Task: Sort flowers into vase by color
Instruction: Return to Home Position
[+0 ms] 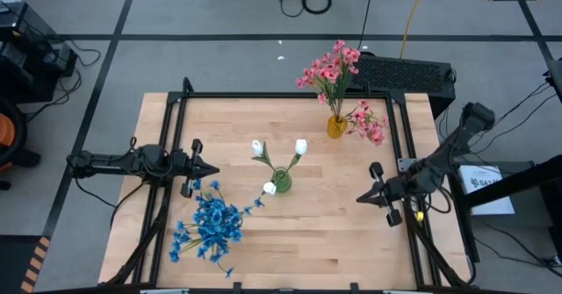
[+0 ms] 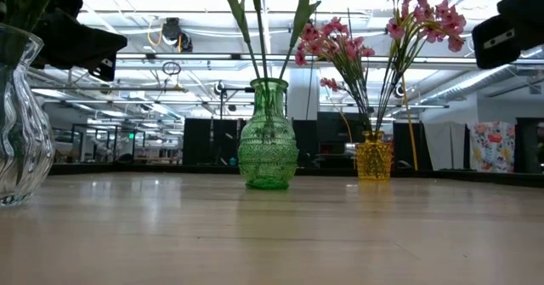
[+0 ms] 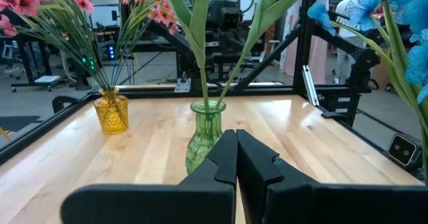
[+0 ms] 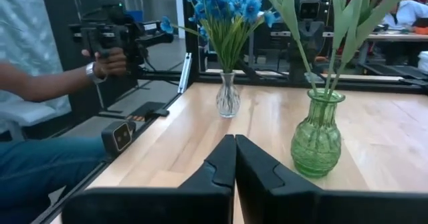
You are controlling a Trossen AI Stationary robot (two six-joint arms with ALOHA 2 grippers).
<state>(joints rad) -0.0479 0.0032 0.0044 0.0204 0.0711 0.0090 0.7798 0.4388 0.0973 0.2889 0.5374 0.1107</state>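
Observation:
Three vases stand upright on their bases on the wooden table (image 1: 316, 241). A green vase (image 1: 281, 182) in the middle holds white buds (image 1: 301, 147). A yellow vase (image 1: 337, 125) at the far right holds pink flowers (image 1: 332, 66). A clear vase (image 4: 228, 95) at the near left holds blue flowers (image 1: 211, 224). My left gripper (image 1: 213, 170) hovers shut at the table's left, pointing level toward the green vase (image 3: 204, 134). My right gripper (image 1: 360, 198) hovers shut at the right, pointing toward the clear vase and touching nothing.
A black frame rail (image 1: 281, 95) runs around the table. Beyond the near edge a person's hand (image 4: 110, 60) grips a dark device. A black box (image 1: 404, 70) lies behind the far right corner. Bare wood lies open at the near middle.

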